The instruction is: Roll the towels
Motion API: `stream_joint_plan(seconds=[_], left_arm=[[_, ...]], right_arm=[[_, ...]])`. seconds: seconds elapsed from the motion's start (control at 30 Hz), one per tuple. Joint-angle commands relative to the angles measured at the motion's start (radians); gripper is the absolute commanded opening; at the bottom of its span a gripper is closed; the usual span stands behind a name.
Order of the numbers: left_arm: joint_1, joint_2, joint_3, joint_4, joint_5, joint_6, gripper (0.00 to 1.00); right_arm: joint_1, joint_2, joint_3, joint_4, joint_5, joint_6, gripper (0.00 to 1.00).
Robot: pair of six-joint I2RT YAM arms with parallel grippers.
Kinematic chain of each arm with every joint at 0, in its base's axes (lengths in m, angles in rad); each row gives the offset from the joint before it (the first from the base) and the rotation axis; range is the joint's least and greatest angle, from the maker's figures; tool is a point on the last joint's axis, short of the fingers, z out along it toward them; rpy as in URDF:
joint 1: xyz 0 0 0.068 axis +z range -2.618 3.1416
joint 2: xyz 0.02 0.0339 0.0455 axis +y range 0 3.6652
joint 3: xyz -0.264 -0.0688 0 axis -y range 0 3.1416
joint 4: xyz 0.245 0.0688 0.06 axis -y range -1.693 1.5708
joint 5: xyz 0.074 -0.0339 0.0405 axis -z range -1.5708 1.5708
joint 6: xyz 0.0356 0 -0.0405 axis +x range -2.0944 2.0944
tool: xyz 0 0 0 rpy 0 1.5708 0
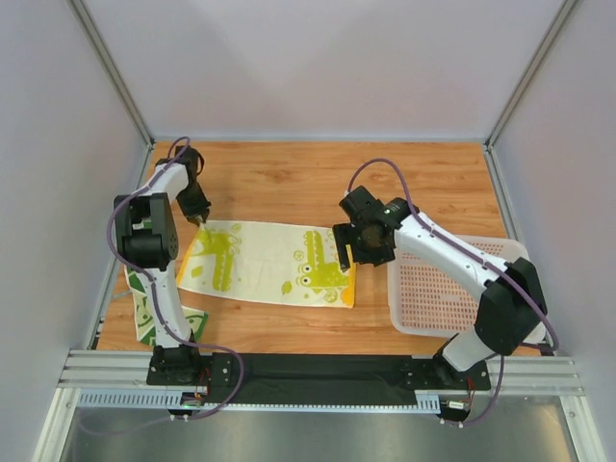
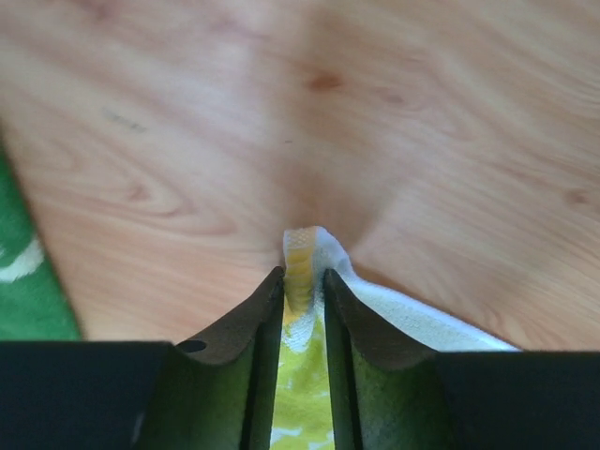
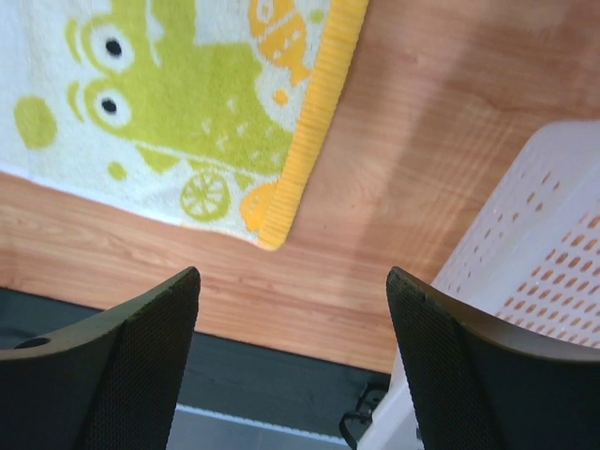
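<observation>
The left pincer (image 1: 199, 218) is nearly closed, its jaws nipping a raised fold at the far-left corner of the pale yellow towel (image 1: 269, 262). From that pincer the towel stretches rightward, flat on the tabletop (image 1: 289, 183). Its long axis runs across to the right pincer (image 1: 358, 252), which hangs over the towel's right end with jaws wide apart and nothing between them.

The left arm has the hold, so a roll would likely start at its end and travel along that axis. Nothing lies on the towel to block it. The white basket (image 1: 462, 241) sits just to the right of the right pincer, near the towel's hem. The dark green towel (image 1: 144, 308) lies on the near side of the left pincer, partly hidden by that arm.
</observation>
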Motion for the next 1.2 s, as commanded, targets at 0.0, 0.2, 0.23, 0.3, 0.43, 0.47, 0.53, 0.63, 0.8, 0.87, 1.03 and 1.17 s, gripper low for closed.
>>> stream_joint_plan(seconds=[0.0, 0.2, 0.23, 0.3, 0.43, 0.47, 0.53, 0.63, 0.8, 0.87, 1.03, 1.17], left_arm=[[0.03, -0.087, -0.023, -0.058, -0.03, -0.067, 0.32], [0.036, -0.262, -0.123, -0.05, -0.01, -0.069, 0.73], [0.035, -0.291, -0.156, -0.047, -0.001, -0.066, 0.75], [0.035, -0.375, -0.184, -0.049, 0.016, -0.046, 0.76], [0.035, -0.543, -0.305, -0.046, 0.056, -0.025, 0.76], [0.035, -0.581, -0.33, -0.046, 0.062, -0.019, 0.76], [0.033, -0.696, -0.406, -0.035, 0.082, 0.008, 0.76], [0.028, -0.842, -0.503, -0.035, 0.106, 0.049, 0.76], [0.028, -1.066, -0.62, -0.056, 0.125, 0.097, 0.76], [0.028, -1.124, -0.671, -0.059, 0.151, 0.107, 0.76], [0.015, -1.265, -0.74, -0.05, 0.142, 0.107, 0.76], [0.015, -1.269, -0.752, -0.033, 0.139, 0.115, 0.76]], right_arm=[[-0.039, 0.07, 0.105, 0.06, -0.052, -0.05, 0.81], [-0.028, 0.131, 0.081, 0.099, -0.21, 0.01, 0.78], [-0.018, 0.123, 0.028, 0.126, -0.218, 0.027, 0.78], [-0.001, 0.109, -0.017, 0.149, -0.214, 0.062, 0.77], [0.03, 0.089, -0.127, 0.189, -0.178, 0.111, 0.77], [0.036, 0.086, -0.175, 0.206, -0.183, 0.128, 0.75], [0.036, 0.081, -0.213, 0.247, -0.187, 0.142, 0.73], [0.035, 0.08, -0.255, 0.284, -0.157, 0.161, 0.7], [0.036, 0.109, -0.247, 0.321, -0.124, 0.18, 0.65], [0.035, 0.127, -0.246, 0.335, -0.117, 0.187, 0.61], [0.035, 0.166, -0.244, 0.347, -0.085, 0.204, 0.55], [0.036, 0.176, -0.267, 0.358, -0.082, 0.213, 0.48]])
